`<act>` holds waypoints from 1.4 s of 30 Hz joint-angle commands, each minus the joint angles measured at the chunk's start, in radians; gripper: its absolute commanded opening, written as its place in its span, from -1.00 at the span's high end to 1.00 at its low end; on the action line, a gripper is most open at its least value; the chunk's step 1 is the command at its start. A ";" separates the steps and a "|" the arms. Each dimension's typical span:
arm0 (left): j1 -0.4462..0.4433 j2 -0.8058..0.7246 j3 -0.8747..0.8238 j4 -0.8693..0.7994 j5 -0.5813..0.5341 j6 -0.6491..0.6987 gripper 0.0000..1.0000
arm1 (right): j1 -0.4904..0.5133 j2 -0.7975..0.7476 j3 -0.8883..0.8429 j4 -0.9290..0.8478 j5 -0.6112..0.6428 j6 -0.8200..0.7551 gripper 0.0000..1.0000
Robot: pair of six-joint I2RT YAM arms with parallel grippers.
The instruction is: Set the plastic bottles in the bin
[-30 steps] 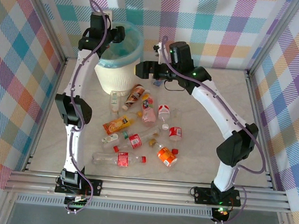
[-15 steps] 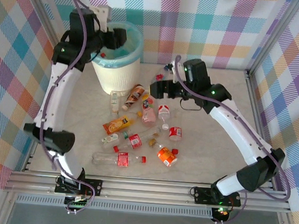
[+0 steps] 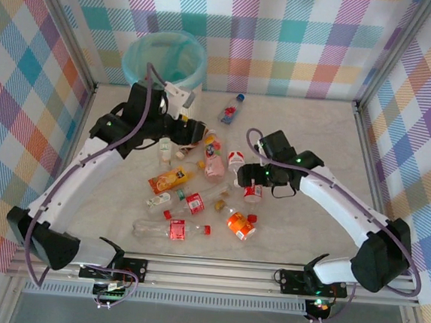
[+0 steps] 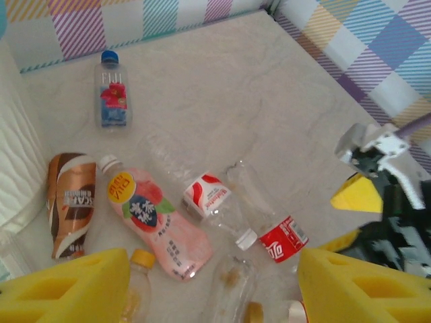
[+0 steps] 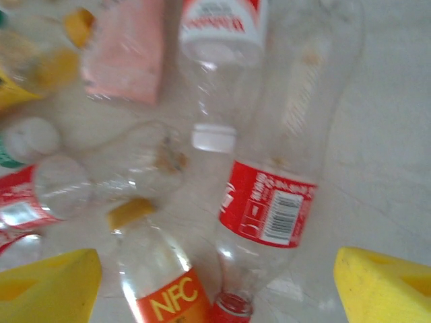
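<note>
**Counter pile revisited by both arms**

Marbled counter (image 3: 315, 140) is strewn with the plastic bottles (image 3: 197, 198), near the bin (image 3: 164, 55) at the back left. The left arm has been moved across from the bin to the pile, and the right arm has been lowered towards it. The left claw (image 4: 214, 256) is held apart, empty, above a pink bottle (image 4: 158, 229). The right claw (image 5: 217, 252) is spread, empty, over a red-labelled bottle (image 5: 269, 208). A blue-capped bottle (image 3: 231, 110) is seen lying outside the bin, so fresh pickups are judged next.

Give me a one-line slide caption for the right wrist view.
Right gripper, jaws open, hovers over a red-labelled clear bottle beside an orange NFC bottle on the table.
</note>
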 commanded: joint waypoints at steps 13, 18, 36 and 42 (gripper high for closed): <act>-0.011 -0.121 -0.042 -0.063 -0.124 -0.015 -0.39 | -0.027 0.273 -0.065 0.147 0.012 0.042 -0.60; -0.011 -0.137 -0.045 -0.072 -0.136 -0.020 -0.40 | -0.035 0.327 -0.068 0.168 0.015 0.031 -0.53; -0.011 -0.106 0.041 -0.016 -0.186 -0.170 -0.40 | -0.090 0.133 -0.116 0.148 0.080 -0.012 -0.21; -0.010 -0.066 0.122 0.025 -0.108 -0.226 -0.42 | -0.092 -0.052 -0.080 0.094 0.120 -0.087 -0.19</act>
